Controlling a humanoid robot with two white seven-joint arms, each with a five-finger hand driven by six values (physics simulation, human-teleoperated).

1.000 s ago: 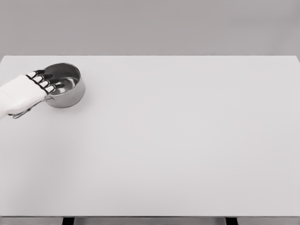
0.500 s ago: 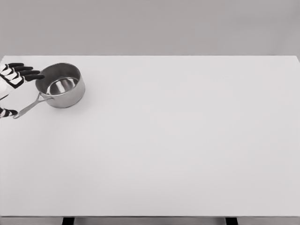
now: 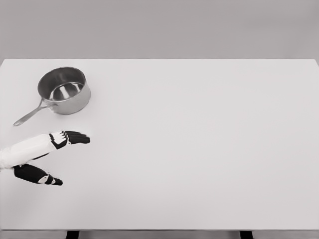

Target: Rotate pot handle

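Observation:
A small steel pot (image 3: 65,90) stands upright at the far left of the white table (image 3: 199,149). Its thin handle (image 3: 31,115) points toward the lower left, ending near the table's left edge. My left hand (image 3: 60,157) lies below the pot, well apart from the handle. Its fingers (image 3: 75,138) are stretched out to the right and the thumb (image 3: 42,178) is held low and apart, so the hand is open and holds nothing. The right arm does not show.
The table's left edge runs close beside the handle tip and the left forearm (image 3: 20,152). A plain grey wall (image 3: 159,27) stands behind the table.
The left hand has left the pot's rim, swung out past the left edge, and come down to a spot below the handle. The pot and handle look unmoved.

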